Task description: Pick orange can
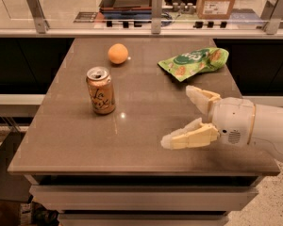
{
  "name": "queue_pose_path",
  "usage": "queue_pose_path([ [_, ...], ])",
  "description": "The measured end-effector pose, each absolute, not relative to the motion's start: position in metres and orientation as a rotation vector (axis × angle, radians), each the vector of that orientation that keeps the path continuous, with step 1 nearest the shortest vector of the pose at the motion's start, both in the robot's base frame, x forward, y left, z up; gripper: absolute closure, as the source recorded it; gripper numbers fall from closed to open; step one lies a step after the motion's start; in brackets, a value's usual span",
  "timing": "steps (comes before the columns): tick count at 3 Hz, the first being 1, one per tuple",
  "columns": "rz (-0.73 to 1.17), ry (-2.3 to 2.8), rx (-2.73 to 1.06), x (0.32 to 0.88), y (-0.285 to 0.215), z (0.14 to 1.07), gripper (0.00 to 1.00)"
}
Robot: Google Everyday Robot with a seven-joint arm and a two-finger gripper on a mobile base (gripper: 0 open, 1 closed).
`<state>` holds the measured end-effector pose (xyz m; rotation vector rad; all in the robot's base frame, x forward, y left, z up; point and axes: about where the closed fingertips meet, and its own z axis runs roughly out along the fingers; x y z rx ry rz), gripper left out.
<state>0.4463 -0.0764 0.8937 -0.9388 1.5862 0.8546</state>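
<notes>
A big brown tabletop (132, 140) fills most of the view, and it is smooth and a bit shiny. A white arm (259, 128) comes in from the right side, over the near right part of the tabletop. At its end is the tool (176, 117), which points to the left. Its two pale fingers (193, 135) are spread wide apart, one farther away and one nearer, and nothing is between them. The tool touches none of the things on the tabletop. A green snack bag (194, 62) lies crinkled on the far right part of the tabletop, just beyond the tool. The orange can (101, 90) stands upright on the left half of the tabletop, about midway between the near and far edges. It has a silver top and dark curly writing on its side. The can is well apart from the tool, off to the tool's left. A round orange fruit (118, 53) sits farther back, near the can and a little to its right.
</notes>
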Motion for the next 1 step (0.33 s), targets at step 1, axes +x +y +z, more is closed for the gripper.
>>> queue_pose_path([
  [1, 0.855, 1.586, -0.939, 0.4463, -0.0764, 0.8937, 0.0],
])
